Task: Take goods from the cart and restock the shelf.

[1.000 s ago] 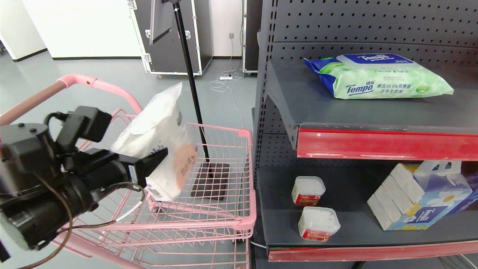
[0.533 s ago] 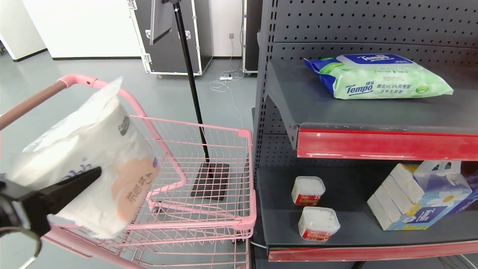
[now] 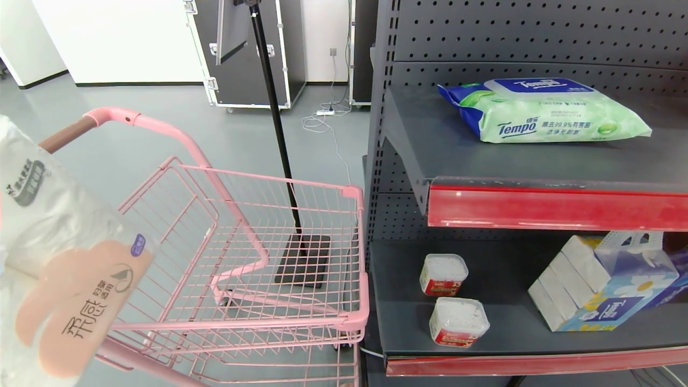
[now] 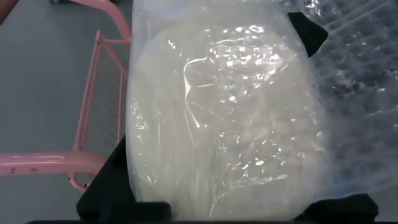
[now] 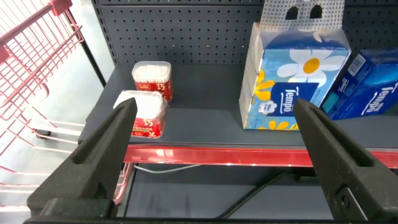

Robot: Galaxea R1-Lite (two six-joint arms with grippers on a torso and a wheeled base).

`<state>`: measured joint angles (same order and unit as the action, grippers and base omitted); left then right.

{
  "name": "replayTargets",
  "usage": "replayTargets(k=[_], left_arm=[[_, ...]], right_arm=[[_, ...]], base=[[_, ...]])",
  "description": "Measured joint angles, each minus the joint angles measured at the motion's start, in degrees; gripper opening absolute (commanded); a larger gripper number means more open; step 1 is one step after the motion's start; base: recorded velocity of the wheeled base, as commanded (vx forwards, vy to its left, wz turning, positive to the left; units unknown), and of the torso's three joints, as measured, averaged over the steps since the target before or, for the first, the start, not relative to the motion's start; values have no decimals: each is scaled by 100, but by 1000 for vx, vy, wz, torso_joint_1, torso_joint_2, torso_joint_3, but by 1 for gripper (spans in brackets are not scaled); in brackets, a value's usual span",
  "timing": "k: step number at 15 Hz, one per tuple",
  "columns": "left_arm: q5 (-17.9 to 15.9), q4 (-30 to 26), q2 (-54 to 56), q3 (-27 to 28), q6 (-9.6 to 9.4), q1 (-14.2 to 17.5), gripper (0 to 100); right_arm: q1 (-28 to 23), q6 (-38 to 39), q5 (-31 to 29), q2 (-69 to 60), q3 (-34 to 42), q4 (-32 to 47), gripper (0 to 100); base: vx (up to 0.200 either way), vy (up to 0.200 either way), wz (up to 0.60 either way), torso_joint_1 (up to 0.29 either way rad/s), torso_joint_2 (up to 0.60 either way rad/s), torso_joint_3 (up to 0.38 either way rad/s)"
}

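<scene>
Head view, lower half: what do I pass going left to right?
white pack → cart → tubs → tissue multipack

Keeping the cart (image 3: 301, 317) just left of the shelf (image 3: 537, 32). Resting a wet wipes pack (image 3: 543, 110) on the top board (image 3: 441, 140). Keeping two cotton swab boxes (image 3: 442, 274) on the low board (image 3: 505, 328), one before the other, near the cart side, a tissue box bundle (image 3: 602, 290) to their right. Holding a tissue pack (image 3: 59, 279) up at far left, before the cart. Standing a pole (image 3: 274, 123) behind the cart.
</scene>
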<state>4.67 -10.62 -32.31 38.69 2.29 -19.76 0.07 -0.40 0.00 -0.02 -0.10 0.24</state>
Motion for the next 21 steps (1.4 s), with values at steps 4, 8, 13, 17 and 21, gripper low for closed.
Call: replayTargets(k=[4, 8, 13, 17, 21], left_arm=[[-13, -16, 317, -196, -5, -2, 0], [-11, 6, 397, -262, -5, -2, 0], [-13, 22, 397, -251, -11, -2, 0], [-21, 37, 380, -215, -13, -7, 0], [-22, 50, 307, -188, -95, -9, 0]], right_arm=[[-2, -2, 0, 0, 0, 5, 100], [0, -2, 0, 0, 0, 2, 100], [0, -2, 0, 0, 0, 0, 100], [0, -2, 0, 0, 0, 2, 100], [0, -2, 0, 0, 0, 0, 100]], base=[[0, 0, 0, 12, -59, -43], [0, 0, 0, 96, -421, -315], [0, 0, 0, 157, -518, -364], [0, 0, 0, 194, -558, -366], [0, 0, 0, 223, -585, -369]])
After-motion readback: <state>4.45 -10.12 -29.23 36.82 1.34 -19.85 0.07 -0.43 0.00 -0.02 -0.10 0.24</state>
